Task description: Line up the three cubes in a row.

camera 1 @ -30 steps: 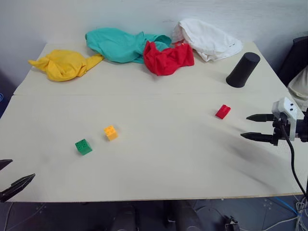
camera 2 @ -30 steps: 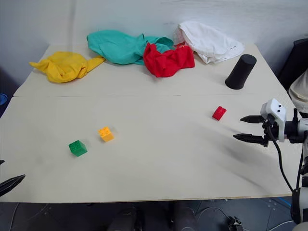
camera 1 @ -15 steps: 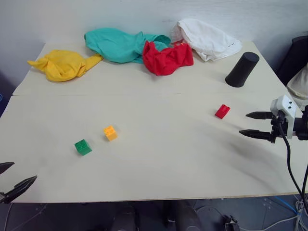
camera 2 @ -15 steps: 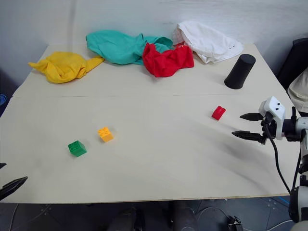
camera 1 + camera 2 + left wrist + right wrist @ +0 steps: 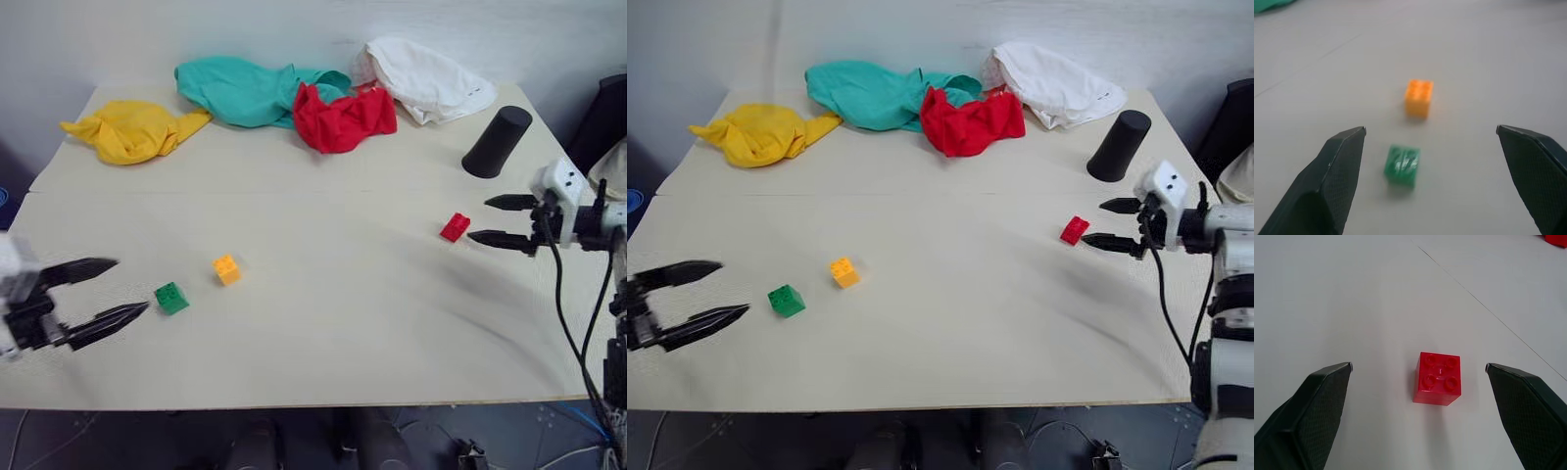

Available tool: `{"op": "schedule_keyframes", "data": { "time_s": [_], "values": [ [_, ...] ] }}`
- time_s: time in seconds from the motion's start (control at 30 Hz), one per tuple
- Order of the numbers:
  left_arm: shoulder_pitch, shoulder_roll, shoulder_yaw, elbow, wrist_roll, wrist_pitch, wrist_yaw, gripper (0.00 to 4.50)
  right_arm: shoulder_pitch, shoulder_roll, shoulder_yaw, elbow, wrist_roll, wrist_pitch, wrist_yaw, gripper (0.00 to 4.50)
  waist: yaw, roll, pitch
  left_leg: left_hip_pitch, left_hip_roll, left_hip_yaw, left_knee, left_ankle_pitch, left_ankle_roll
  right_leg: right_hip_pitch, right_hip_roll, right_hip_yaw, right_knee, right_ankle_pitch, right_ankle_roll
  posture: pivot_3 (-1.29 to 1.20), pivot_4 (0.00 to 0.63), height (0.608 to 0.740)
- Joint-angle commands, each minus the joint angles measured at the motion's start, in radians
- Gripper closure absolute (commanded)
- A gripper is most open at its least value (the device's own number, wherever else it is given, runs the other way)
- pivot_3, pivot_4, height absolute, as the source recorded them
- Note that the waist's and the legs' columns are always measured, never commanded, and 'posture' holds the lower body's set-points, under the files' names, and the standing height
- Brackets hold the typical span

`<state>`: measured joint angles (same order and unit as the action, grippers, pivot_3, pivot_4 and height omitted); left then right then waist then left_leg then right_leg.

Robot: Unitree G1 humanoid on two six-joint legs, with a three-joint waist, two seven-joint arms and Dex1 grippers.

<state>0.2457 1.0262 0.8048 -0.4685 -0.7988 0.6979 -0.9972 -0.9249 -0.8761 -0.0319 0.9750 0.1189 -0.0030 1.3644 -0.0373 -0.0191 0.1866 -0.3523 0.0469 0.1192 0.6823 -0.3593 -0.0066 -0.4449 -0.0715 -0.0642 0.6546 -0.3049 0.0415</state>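
Three small studded cubes lie on the pale table point(image 5: 323, 333). The green cube point(image 5: 171, 298) sits at the left, with the yellow-orange cube point(image 5: 226, 269) just right of and behind it. The red cube point(image 5: 455, 227) lies far off at the right. My left gripper point(image 5: 132, 287) hovers open just left of the green cube, which shows ahead between its fingers point(image 5: 1342, 166) in the left wrist view, the yellow-orange cube point(image 5: 1419, 97) beyond. My right gripper point(image 5: 478, 219) stands open just right of the red cube point(image 5: 1438, 378), pointing at it, nothing held.
A tall black tapered cylinder point(image 5: 496, 142) stands behind the red cube at the right. Yellow point(image 5: 132, 130), teal point(image 5: 245, 90), red point(image 5: 343, 117) and white point(image 5: 423, 78) cloths lie crumpled along the table's far edge. A seam point(image 5: 245, 192) crosses the tabletop.
My left gripper has swung in from over the table's front left corner toward the green cube. My right gripper has moved forward and left, closer to the red cube. The cubes have not moved.
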Motion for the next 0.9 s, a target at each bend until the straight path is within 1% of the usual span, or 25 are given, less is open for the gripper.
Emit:
{"op": "schedule_keyframes", "data": {
  "time_s": [0.03, 0.17, 0.3, 0.43, 0.53, 0.63, 0.77, 0.8, 0.87, 0.9],
  "values": [
    [-0.144, 0.087, -0.152, -0.103, -0.129, 0.051, -0.016, 0.02, -0.087, 0.034, 0.013, 0.121, -0.053, -0.046, -0.08, 0.0, -0.001, 0.0, 0.0, 0.0, 0.0, 0.0, 0.0, 0.0, 0.0, 0.0, 0.0, 0.0, 0.0, 0.0, 0.0, 0.0, 0.15, 0.74],
    [-0.261, 0.122, -0.285, -0.13, -0.155, 0.06, -0.037, 0.02, -0.139, 0.067, 0.018, 0.207, -0.082, -0.043, -0.113, 0.0, -0.01, 0.002, 0.001, 0.0, 0.0, 0.001, 0.001, 0.001, 0.0, 0.0, 0.001, 0.001, 0.0, 0.0, 0.0, 0.0, 0.15, 0.74],
    [-0.425, 0.118, -0.39, -0.11, -0.199, 0.077, -0.018, 0.02, -0.168, 0.103, 0.019, 0.262, -0.111, -0.033, -0.173, 0.0, -0.019, 0.002, 0.001, 0.0, 0.0, 0.001, 0.001, 0.002, -0.002, 0.0, 0.003, 0.001, 0.002, 0.0, 0.0, 0.0, 0.15, 0.74],
    [-0.553, 0.108, -0.45, -0.095, -0.235, 0.103, -0.003, 0.02, -0.174, 0.129, 0.025, 0.29, -0.138, -0.047, -0.188, 0.0, -0.019, 0.002, 0.001, 0.001, 0.0, 0.001, 0.002, 0.003, -0.003, 0.0, 0.005, 0.003, 0.003, 0.0, 0.0, 0.0, 0.15, 0.74],
    [-0.608, 0.111, -0.48, -0.087, -0.235, 0.11, -0.011, 0.02, -0.184, 0.149, 0.027, 0.303, -0.155, -0.046, -0.189, 0.0, -0.019, 0.002, 0.001, 0.001, 0.001, 0.001, 0.002, 0.003, -0.003, 0.0, 0.006, 0.003, 0.003, 0.0, 0.0, 0.0, 0.15, 0.74],
    [-0.633, 0.11, -0.497, -0.072, -0.221, 0.109, -0.017, 0.0, -0.19, 0.159, 0.023, 0.312, -0.167, -0.043, -0.206, 0.65, -0.018, 0.002, 0.001, 0.001, 0.001, 0.001, 0.002, 0.003, -0.003, 0.0, 0.006, 0.004, 0.003, 0.0, 0.0, 0.0, 0.15, 0.74],
    [-0.653, 0.107, -0.514, -0.059, -0.205, 0.1, -0.018, 0.0, -0.184, 0.162, 0.029, 0.316, -0.183, -0.049, -0.187, 1.83, -0.018, 0.002, 0.001, 0.001, 0.001, 0.001, 0.002, 0.003, -0.003, 0.0, 0.007, 0.004, 0.003, 0.0, 0.0, 0.0, 0.15, 0.74],
    [-0.655, 0.106, -0.516, -0.056, -0.201, 0.098, -0.02, 0.0, -0.182, 0.162, 0.028, 0.315, -0.185, -0.053, -0.18, 2.24, -0.018, 0.002, 0.001, 0.001, 0.001, 0.001, 0.002, 0.003, -0.003, 0.0, 0.007, 0.004, 0.003, 0.0, 0.0, 0.0, 0.15, 0.74],
    [-0.656, 0.102, -0.521, -0.051, -0.194, 0.094, -0.022, 0.0, -0.179, 0.16, 0.02, 0.31, -0.177, -0.056, -0.154, 2.92, -0.018, 0.002, 0.001, 0.001, 0.001, 0.001, 0.002, 0.003, -0.003, 0.0, 0.007, 0.004, 0.003, 0.0, 0.0, 0.0, 0.15, 0.74],
    [-0.653, 0.1, -0.524, -0.049, -0.189, 0.091, -0.023, 0.0, -0.179, 0.159, 0.016, 0.305, -0.171, -0.059, -0.134, 3.04, -0.018, 0.002, 0.001, 0.001, 0.001, 0.001, 0.002, 0.003, -0.003, 0.0, 0.007, 0.004, 0.003, 0.0, 0.0, 0.0, 0.15, 0.74]
  ]
}}
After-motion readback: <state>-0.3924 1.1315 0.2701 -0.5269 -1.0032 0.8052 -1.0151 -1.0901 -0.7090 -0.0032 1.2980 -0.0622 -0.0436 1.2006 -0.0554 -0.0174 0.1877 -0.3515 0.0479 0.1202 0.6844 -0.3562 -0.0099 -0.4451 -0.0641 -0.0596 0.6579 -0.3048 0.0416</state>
